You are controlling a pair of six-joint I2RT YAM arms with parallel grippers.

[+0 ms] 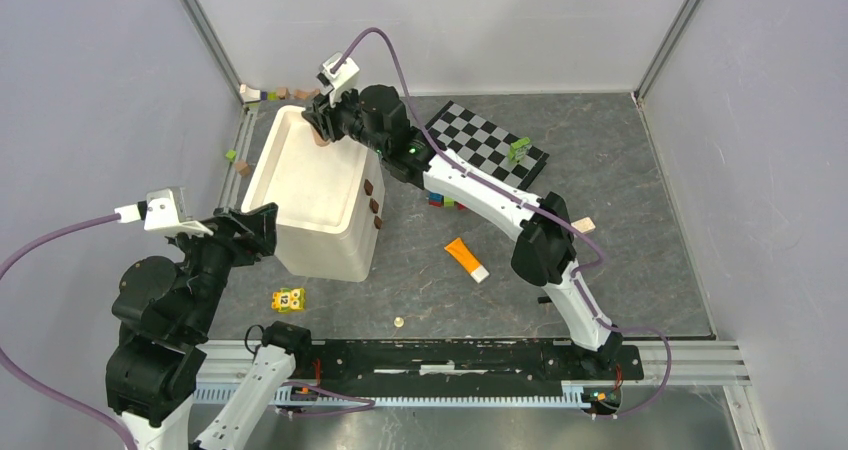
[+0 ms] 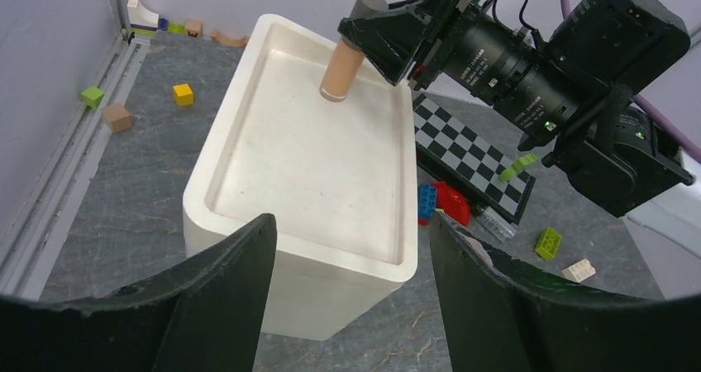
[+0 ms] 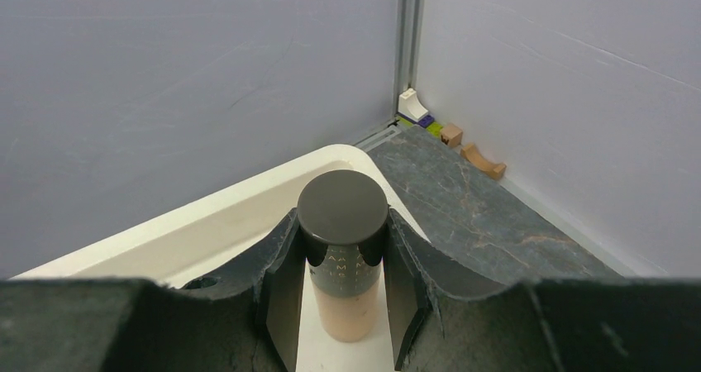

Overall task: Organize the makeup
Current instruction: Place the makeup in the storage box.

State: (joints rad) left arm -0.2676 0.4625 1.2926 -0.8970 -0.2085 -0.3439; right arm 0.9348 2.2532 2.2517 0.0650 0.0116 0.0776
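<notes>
A clear peach-filled tube (image 3: 347,302) with a dark cap hangs upright over the far end of a white bin (image 2: 298,157). My right gripper (image 3: 343,223) is shut on its cap. From above, that gripper (image 1: 322,128) is at the bin's (image 1: 310,185) far corner, and whether the tube (image 2: 340,66) touches the bin floor I cannot tell. My left gripper (image 2: 349,227) is open with nothing between its fingers, just short of the bin's near wall; the overhead view has it (image 1: 262,232) at the near left corner. An orange tube with a white cap (image 1: 466,259) lies on the table right of the bin.
A black-and-white checkerboard (image 1: 487,142) lies at the back right under my right arm. Toy bricks are scattered about: a yellow one (image 1: 288,300) near the bin's front, blue and red ones (image 2: 438,202) by the checkerboard. A small round disc (image 1: 398,322) lies near the front rail.
</notes>
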